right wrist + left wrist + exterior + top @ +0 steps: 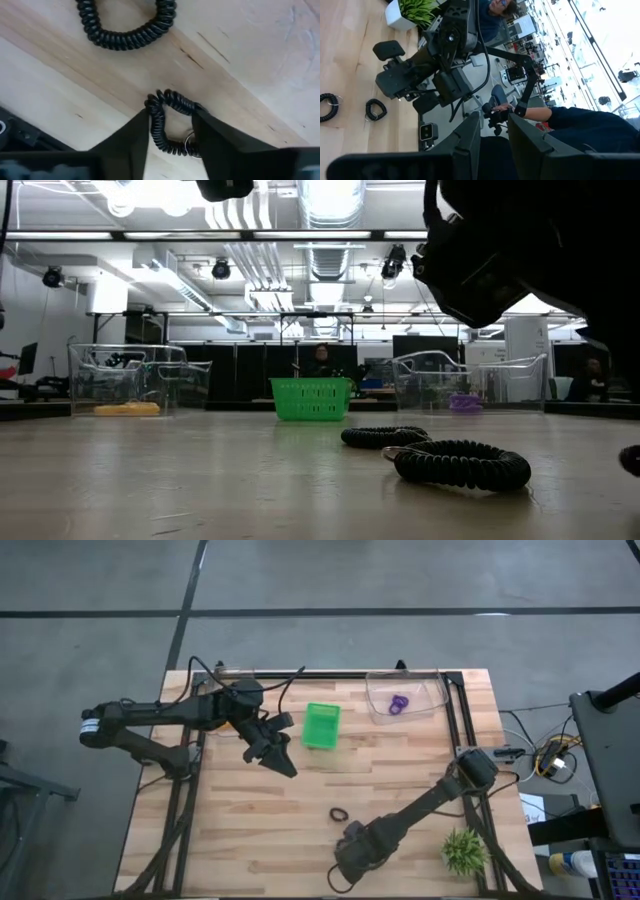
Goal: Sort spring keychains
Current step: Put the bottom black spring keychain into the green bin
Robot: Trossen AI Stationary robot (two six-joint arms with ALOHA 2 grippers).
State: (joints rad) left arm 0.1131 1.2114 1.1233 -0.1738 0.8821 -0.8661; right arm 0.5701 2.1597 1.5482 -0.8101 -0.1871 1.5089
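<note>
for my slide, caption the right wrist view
Right end effector straddling a black coiled plastic keychain on the wooden table.

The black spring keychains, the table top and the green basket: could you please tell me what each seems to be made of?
The black spring keychains look like matte coiled plastic cord; one, lying between the right gripper's open jaws, carries a small shiny ring, probably metal. The table top appears to be pale wood, with visible grain and plank seams. The green basket looks like moulded plastic, with latticed walls.

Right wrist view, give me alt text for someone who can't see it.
The right hand hangs open over a pale wooden table, its dark fingers straddling a black coiled plastic keychain. A second black coil lies farther off.
</note>
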